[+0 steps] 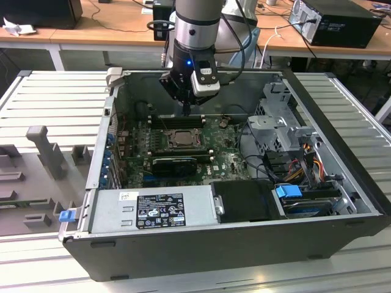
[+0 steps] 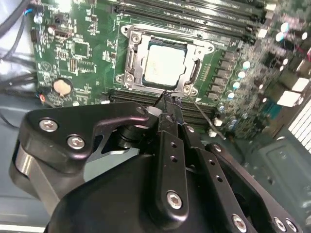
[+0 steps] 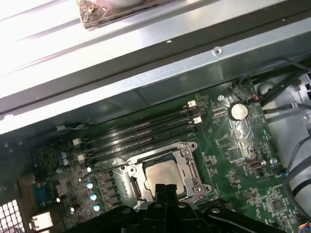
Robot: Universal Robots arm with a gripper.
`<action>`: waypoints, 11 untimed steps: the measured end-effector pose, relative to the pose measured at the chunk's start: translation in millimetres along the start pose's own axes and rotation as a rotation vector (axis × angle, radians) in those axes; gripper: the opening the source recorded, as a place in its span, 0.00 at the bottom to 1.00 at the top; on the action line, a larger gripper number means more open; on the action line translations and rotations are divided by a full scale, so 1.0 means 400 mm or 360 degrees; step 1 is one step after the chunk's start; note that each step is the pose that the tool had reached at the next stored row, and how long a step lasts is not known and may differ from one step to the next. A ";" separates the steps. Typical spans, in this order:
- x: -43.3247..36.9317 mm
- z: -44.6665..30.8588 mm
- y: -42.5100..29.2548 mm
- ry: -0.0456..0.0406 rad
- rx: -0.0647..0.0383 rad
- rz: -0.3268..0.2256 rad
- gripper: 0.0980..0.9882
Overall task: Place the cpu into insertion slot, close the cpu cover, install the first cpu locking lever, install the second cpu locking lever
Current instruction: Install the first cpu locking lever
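Note:
The cpu lies flat in the insertion slot, its pale silver top showing through the cut-out of the cpu cover, which lies down over it. My gripper is shut with nothing between its fingers. Its tips hover over the socket, well above the board. A thin metal lever rod runs out from one socket corner.
Long black memory slots run along one side of the socket. A black card sits on the other side. The case walls, a drive cage and cables ring the green board.

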State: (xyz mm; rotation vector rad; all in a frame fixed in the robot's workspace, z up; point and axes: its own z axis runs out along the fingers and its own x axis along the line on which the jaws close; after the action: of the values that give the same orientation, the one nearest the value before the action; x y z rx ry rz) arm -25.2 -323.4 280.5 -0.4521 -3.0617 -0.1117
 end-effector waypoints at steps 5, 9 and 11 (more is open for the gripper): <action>0.000 0.003 0.000 -0.0003 0.0006 -0.0194 0.01; 0.000 0.004 0.000 0.0001 0.0011 -0.0328 0.01; 0.000 0.005 0.000 0.0004 0.0013 -0.0381 0.01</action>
State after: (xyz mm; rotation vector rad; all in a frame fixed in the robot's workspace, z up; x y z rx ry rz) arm -25.3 -323.4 278.5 -0.0825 -3.0991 -0.1070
